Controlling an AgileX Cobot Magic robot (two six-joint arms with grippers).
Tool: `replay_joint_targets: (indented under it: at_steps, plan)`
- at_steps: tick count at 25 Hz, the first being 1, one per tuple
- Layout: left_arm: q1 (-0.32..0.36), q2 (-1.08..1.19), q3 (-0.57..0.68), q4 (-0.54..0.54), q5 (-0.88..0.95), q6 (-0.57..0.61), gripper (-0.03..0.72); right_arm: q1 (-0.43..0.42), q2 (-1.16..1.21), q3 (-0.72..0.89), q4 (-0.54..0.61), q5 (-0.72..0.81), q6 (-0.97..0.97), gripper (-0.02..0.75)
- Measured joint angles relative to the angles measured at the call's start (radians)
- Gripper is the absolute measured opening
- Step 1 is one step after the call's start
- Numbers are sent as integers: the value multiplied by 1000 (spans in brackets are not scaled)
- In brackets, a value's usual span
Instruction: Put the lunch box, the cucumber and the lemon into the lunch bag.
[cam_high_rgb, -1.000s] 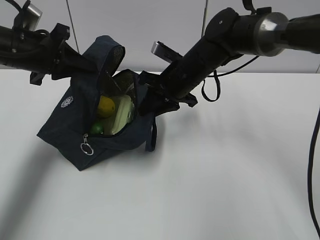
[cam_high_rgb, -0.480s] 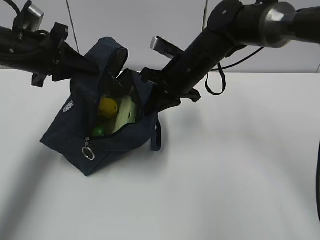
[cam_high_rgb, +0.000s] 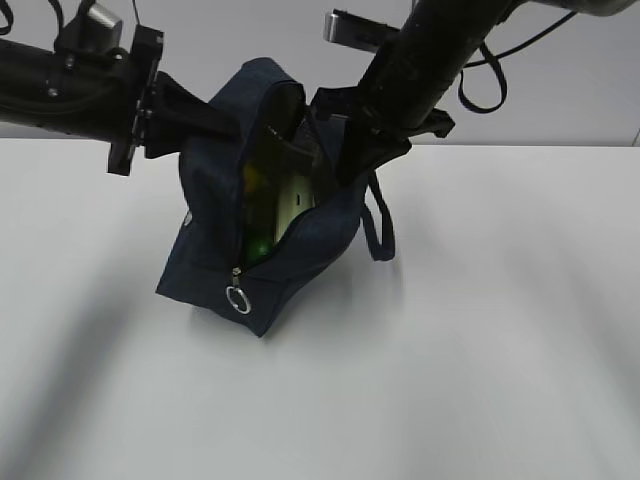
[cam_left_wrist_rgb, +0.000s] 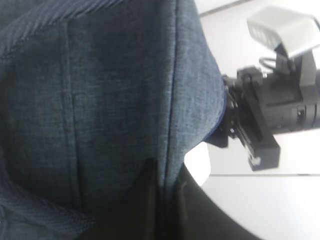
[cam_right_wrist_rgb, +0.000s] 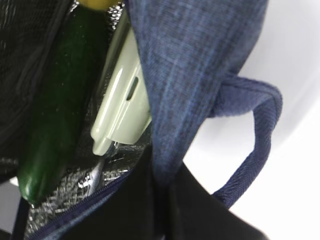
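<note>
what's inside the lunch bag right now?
Inside the lunch bag: the cucumber beside the lunch box with its pale green lid, and a sliver of the lemon at the top edge. The box's glass body and most of the lemon are covered.

Navy lunch bag (cam_high_rgb: 300, 250), green cucumber (cam_right_wrist_rgb: 60, 100)

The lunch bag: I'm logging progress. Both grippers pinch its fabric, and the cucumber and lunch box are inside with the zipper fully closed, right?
Not quite: the zipper is open. The right wrist view shows the cucumber and lunch box through the lunch bag mouth. The rest holds: the left gripper and right gripper both pinch its fabric.
</note>
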Motion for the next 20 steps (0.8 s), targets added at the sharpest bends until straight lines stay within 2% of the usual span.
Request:
replay_joint_targets:
  at_steps: [4,8,13,20]
  plan:
    - [-81,0,0,-53,-15,-3,3,0,-47,-16,-83,11,28,2]
    - [-133,2,0,-109,-68,-5,3,0,-90,-16,-156,22,43,2]
    - [-139,24,0,-156,-84,-51,3,0,-112,-16,-227,23,90,2]
    - [-141,86,0,-164,-86,-83,3,0,-101,16,-285,23,126,2]
